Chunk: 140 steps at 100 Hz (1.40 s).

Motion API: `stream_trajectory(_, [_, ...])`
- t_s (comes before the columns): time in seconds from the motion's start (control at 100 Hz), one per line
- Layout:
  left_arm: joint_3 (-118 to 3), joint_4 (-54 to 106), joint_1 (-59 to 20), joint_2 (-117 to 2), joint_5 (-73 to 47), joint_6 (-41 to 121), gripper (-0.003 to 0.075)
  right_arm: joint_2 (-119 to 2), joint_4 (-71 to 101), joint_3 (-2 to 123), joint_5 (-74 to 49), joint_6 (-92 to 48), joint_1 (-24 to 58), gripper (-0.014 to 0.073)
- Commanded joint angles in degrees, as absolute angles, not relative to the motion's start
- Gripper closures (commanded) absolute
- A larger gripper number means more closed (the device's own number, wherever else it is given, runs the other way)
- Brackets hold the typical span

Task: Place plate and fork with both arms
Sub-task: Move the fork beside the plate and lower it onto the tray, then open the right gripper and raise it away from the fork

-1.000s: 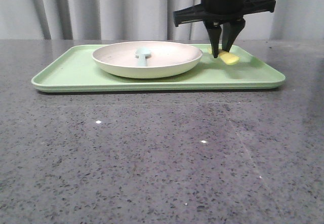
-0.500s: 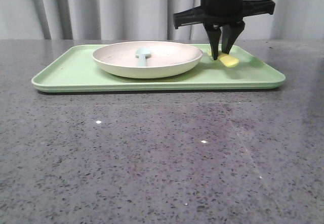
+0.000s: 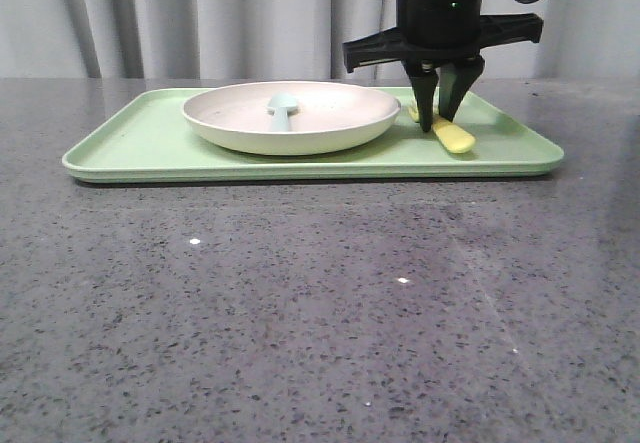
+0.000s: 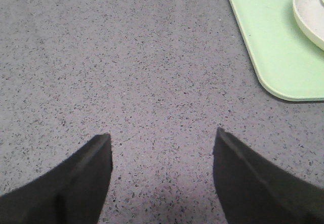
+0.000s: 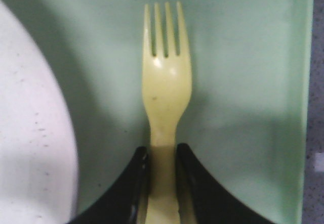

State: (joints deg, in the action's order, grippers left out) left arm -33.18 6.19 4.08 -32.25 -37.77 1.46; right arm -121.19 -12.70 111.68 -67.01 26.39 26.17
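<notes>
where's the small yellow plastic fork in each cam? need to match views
Front view: small yellow plastic fork lies on the flat light-green tray, right of the round cream-white plate, with the right gripper at its handle.
Left wrist view: not in it.
Right wrist view: centre, fork tines pointing away from the fingers, which flank the handle.
Shared landmark: the tray, visible in all three.

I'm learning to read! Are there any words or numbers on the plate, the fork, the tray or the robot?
None: no words, numbers or signs can be read in any view.
The plate, the fork and the green tray are plain.
The right gripper is plain black, with only a tiny green light on the arm above it, no writing.
</notes>
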Motion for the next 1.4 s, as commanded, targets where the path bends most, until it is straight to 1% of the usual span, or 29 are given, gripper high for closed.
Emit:
stream_trajectory(0.0, [-34.9,7.0,4.2,-32.2,-33.2,1.1,0.0291,-117.3,-14.6,113.0,-65.8,25.8,25.8,0.0606])
stream_trajectory(0.12, [-34.9,7.0,4.2,-32.2,-33.2,1.1,0.0291,-117.3,-14.6,113.0,-65.7,25.8,25.8,0.0580])
stream_trajectory(0.25, [-34.9,7.0,4.2,-32.2,-33.2,1.1,0.0291,-117.3,-14.6,113.0,-65.7,25.8,25.8,0.0494])
stream_trajectory(0.34, [-34.9,7.0,4.2,-32.2,-33.2,1.1,0.0291,-117.3,-14.6,113.0,-65.7,25.8,25.8,0.0454])
stream_trajectory(0.61, [-34.9,7.0,4.2,-32.2,-33.2,1.1,0.0291,-117.3,-14.6,113.0,-65.7,25.8,25.8,0.0448])
stream_trajectory(0.68, [-34.9,7.0,4.2,-32.2,-33.2,1.1,0.0291,-117.3,-14.6,113.0,-65.7,25.8,25.8,0.0434])
stream_trajectory(0.77, [-34.9,7.0,4.2,-32.2,-33.2,1.1,0.0291,-117.3,-14.6,113.0,-65.7,25.8,25.8,0.0382])
stream_trajectory(0.88, [-34.9,7.0,4.2,-32.2,-33.2,1.1,0.0291,-117.3,-14.6,113.0,-65.6,25.8,25.8,0.0299])
stream_trajectory(0.93, [-34.9,7.0,4.2,-32.2,-33.2,1.1,0.0291,-117.3,-14.6,113.0,-65.6,25.8,25.8,0.0279])
stream_trajectory(1.2, [-34.9,7.0,4.2,-32.2,-33.2,1.1,0.0291,-116.5,-14.8,113.0,-65.2,25.8,25.8,0.0273])
stream_trajectory(1.39, [-34.9,7.0,4.2,-32.2,-33.2,1.1,0.0291,-113.1,-16.8,113.1,-64.6,25.8,25.8,0.0273])
